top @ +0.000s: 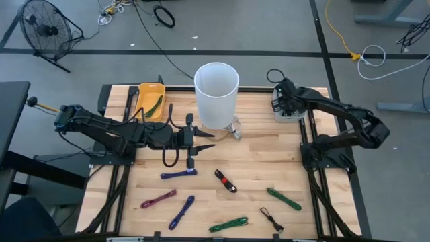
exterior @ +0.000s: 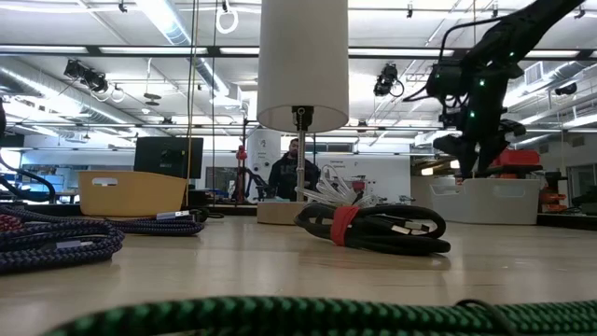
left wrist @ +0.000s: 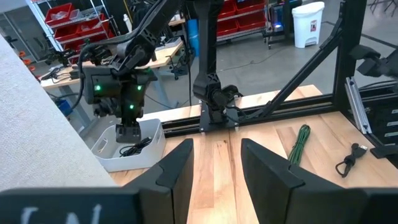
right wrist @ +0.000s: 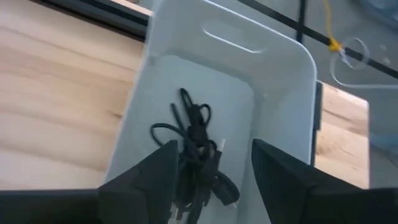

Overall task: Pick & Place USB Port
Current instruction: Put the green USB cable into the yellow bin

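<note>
My right gripper partly open, empty, above white bin; black cable lies inside. Best lift straight, avoid snagging loops.

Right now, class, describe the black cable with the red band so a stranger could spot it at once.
Start at the tall white cylinder at the table's far edge, then come toward the near edge to the middle of the table. The black cable with the red band lies there, coiled short; its neighbours are blue, purple or green.
</note>
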Available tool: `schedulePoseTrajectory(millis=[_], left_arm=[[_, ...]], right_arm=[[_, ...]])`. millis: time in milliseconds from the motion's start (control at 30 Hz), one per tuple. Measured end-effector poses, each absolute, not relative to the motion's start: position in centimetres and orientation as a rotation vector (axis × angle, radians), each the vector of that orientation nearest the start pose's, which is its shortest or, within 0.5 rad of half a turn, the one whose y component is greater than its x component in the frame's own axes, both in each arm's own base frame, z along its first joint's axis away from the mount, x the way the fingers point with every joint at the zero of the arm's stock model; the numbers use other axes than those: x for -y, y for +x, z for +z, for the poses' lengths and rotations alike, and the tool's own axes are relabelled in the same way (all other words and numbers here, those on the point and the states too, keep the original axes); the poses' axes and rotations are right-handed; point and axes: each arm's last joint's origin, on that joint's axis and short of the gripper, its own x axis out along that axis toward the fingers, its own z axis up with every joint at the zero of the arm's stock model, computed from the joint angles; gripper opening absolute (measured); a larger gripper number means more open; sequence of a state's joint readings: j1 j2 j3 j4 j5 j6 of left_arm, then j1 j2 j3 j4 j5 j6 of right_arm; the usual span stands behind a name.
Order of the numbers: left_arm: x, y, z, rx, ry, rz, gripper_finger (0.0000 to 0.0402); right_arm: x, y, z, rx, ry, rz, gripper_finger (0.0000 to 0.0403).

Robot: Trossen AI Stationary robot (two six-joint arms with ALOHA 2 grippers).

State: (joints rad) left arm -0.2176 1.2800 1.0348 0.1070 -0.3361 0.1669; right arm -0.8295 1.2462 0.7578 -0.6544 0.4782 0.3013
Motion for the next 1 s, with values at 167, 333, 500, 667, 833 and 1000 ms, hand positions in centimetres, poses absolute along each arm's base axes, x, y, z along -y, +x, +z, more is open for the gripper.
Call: schedulePoseTrajectory(millis=[167, 333, 500, 667, 833, 1000], left_arm=[[5.3, 28.6, 34.2, -0.143, 0.204, 0.107, 0.014], [5.3, 28.6, 34.2, -0.143, 0.204, 0.107, 0.014], [5.3, 28.6, 34.2, -0.143, 0.204, 0.107, 0.014], [5.3, 28.6, 34.2, -0.142, 0.204, 0.107, 0.014], [5.3, 28.6, 34.2, -0.142, 0.205, 0.107, 0.014], [5.3, 28.6, 34.2, -0.142, 0.205, 0.107, 0.014]], right_arm=[[15.9, 13.5, 22.6, -0.916, 0.499, -1.132, 0.0201], [13.6, 13.8, 24.6, -0.771, 0.615, -0.713, 0.0187], [10.8, 14.3, 26.3, -0.667, 0.702, -0.405, 0.0177], [7.3, 15.2, 27.2, -0.666, 0.781, -0.134, 0.0176], [3.8, 16.5, 27.6, -0.719, 0.803, 0.024, 0.0176], [0.3, 17.3, 27.7, -0.771, 0.798, 0.102, 0.0176]])
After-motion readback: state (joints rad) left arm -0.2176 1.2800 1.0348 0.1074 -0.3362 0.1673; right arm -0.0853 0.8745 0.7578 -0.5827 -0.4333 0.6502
